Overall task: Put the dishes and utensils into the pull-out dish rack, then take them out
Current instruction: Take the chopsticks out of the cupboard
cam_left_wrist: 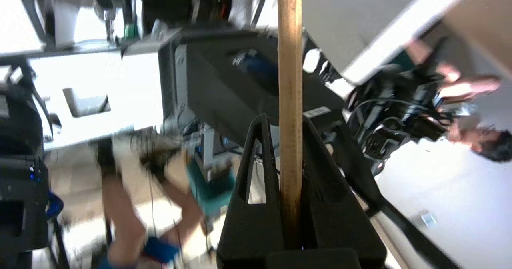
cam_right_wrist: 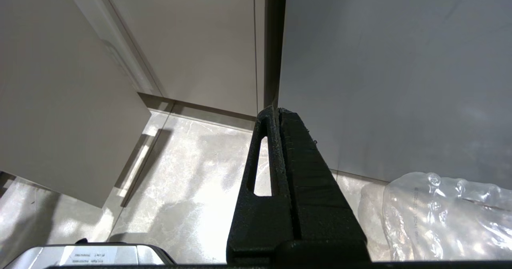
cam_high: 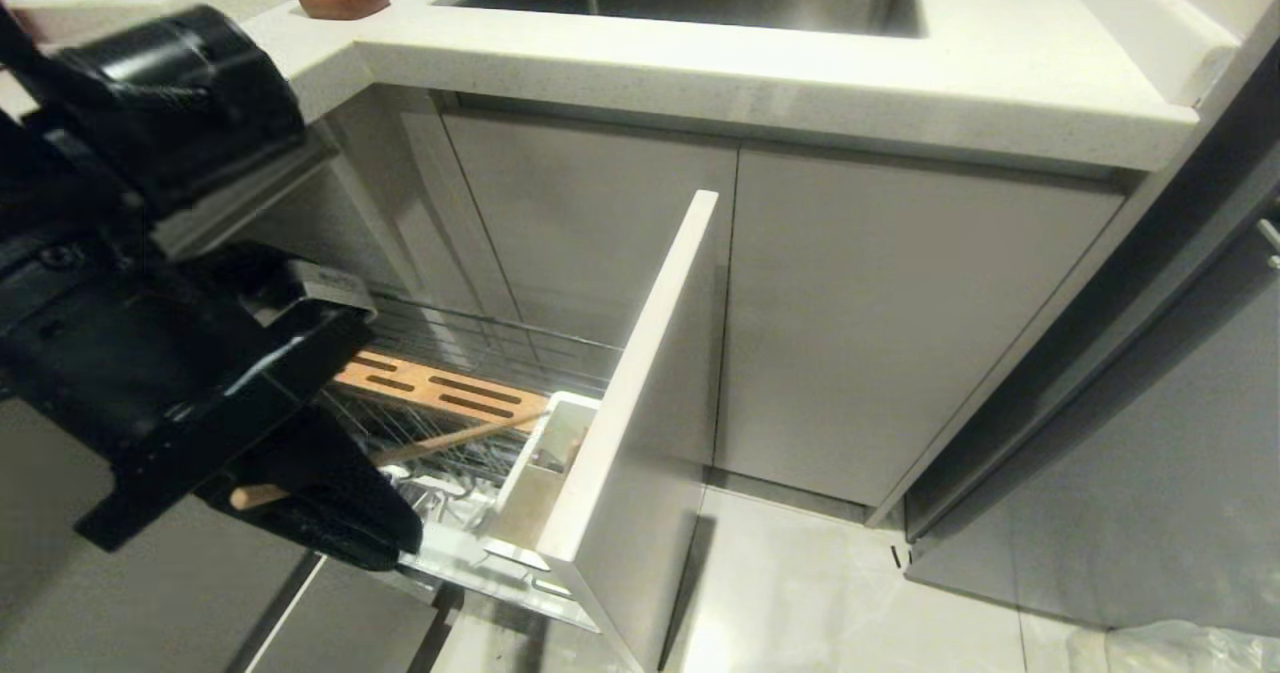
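The left pincer [cam_high: 330, 513] is clenched on a long thin light-wood chopstick [cam_high: 455, 438], held over the chrome wire pull-out dish rack [cam_high: 470, 348] at seven o'clock of the scene, its tip toward the white plastic utensil box [cam_high: 545, 453]. Whether this is loading or unloading I cannot tell. The arm hides most of the basket; no dishes show. The right pincer [cam_right_wrist: 278, 113], parked above the floor, is clenched empty.

The left gripper [cam_high: 330, 513] is glossy black; the chopsticks [cam_high: 450, 440] are pale wood. The pull-out dish rack [cam_high: 480, 348] has chrome wires, an orange-tan slotted strip and a pale-grey front. The table [cam_high: 800, 73] is speckled cream-white.
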